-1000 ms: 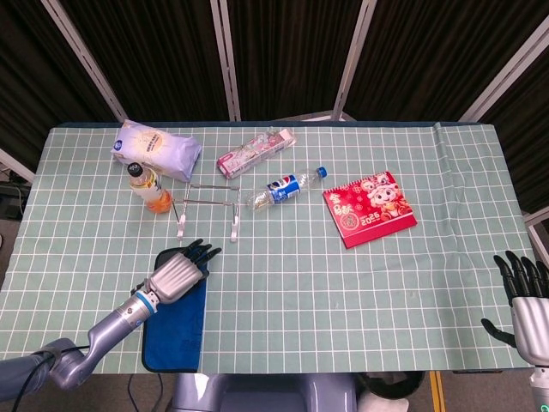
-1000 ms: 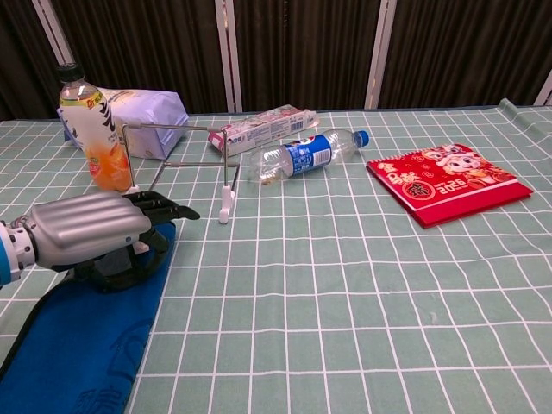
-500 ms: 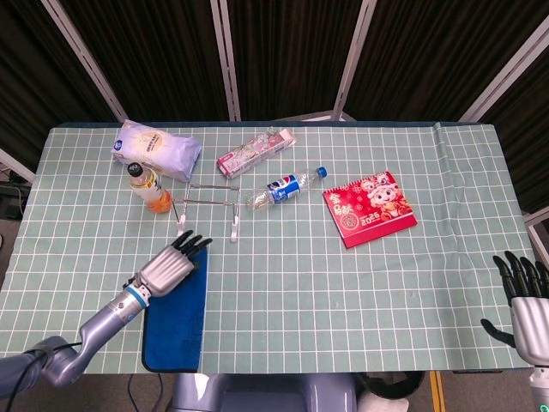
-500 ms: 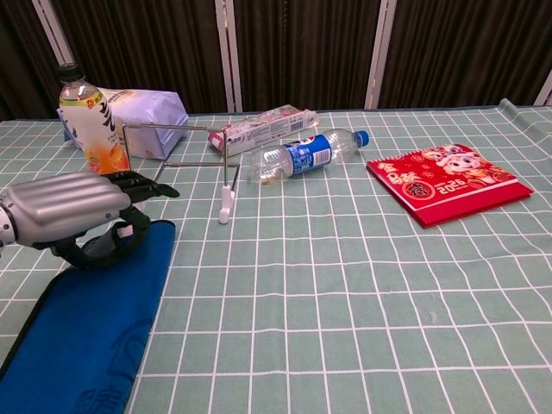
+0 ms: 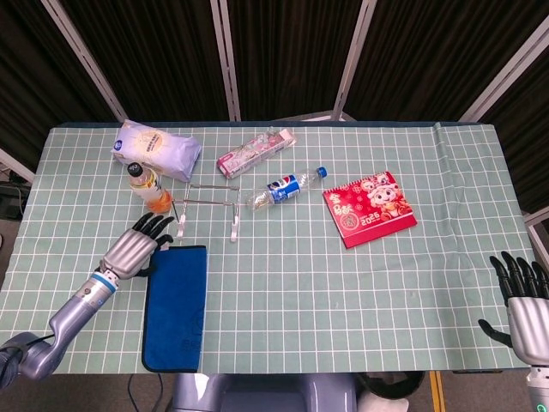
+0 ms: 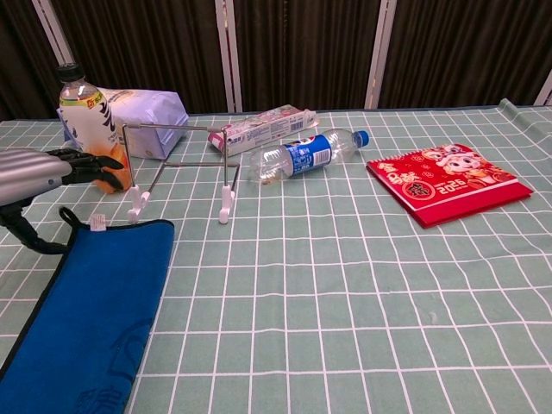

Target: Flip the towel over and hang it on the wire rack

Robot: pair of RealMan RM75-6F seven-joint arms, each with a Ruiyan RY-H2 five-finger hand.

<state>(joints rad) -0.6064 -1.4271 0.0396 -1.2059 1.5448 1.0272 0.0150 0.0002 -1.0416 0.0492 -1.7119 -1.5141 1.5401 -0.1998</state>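
Note:
A blue towel (image 5: 176, 306) lies flat near the table's front edge, left of centre; the chest view shows the towel (image 6: 90, 315) with a small white tag at its far corner. The wire rack (image 5: 207, 203) stands just behind it, upright on white feet, and appears as the rack (image 6: 177, 164) in the chest view. My left hand (image 5: 133, 251) hovers open to the left of the towel's far end, fingers stretched toward the rack, holding nothing; the left hand (image 6: 39, 172) touches neither. My right hand (image 5: 521, 300) stays open at the front right edge, far away.
An orange drink bottle (image 5: 148, 188) and a light purple bag (image 5: 157, 148) stand behind my left hand. A pink box (image 5: 255, 151), a lying Pepsi bottle (image 5: 286, 187) and a red booklet (image 5: 369, 209) sit further right.
My left hand has lifted off the towel's far end and moved left, away from it. The towel lies uncovered now. The right hand has barely moved.

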